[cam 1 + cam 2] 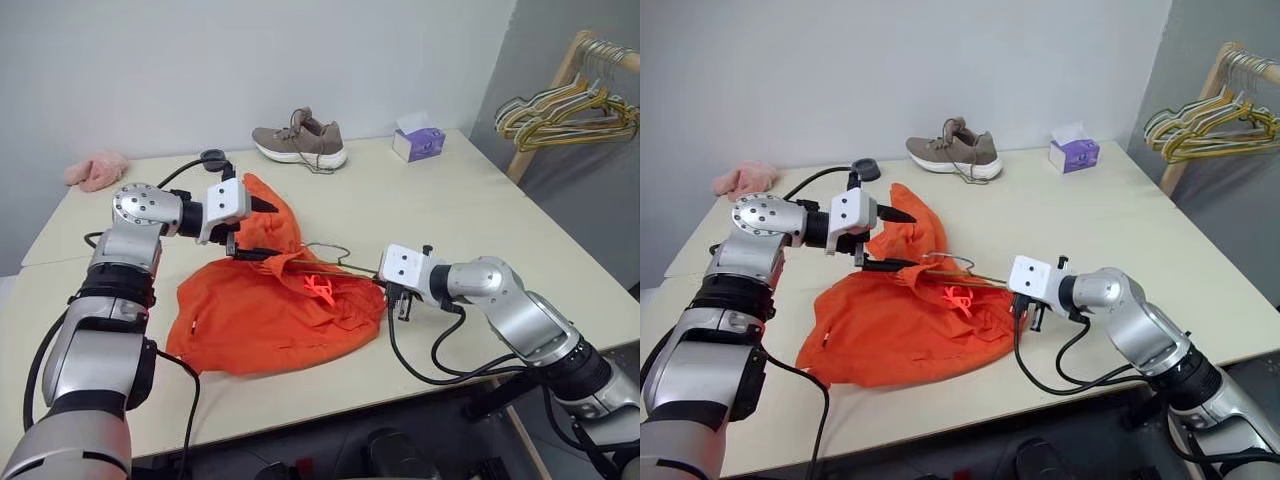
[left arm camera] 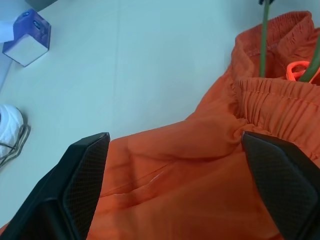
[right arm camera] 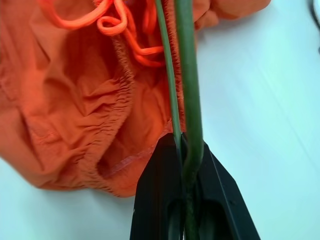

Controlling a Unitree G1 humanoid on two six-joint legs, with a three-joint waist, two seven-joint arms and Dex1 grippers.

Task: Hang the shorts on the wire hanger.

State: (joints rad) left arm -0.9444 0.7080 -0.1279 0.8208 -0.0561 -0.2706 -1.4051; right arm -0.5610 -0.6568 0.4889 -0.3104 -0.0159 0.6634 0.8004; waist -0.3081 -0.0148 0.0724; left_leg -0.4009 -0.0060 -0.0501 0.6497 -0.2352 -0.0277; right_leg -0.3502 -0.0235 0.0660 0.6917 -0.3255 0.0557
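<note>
A: Where are we w/ the shorts (image 1: 275,305)?
B: On the counter (image 1: 470,200). Our right gripper (image 3: 186,165) pinches the wire hanger (image 3: 189,85); left gripper (image 1: 250,230), jaws spread, sits over the fabric.

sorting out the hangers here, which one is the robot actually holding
The thin olive-green wire hanger, pinched in the right gripper with its far end inside the orange fabric shorts. The yellow and green hangers hang untouched on the wooden rack.
</note>
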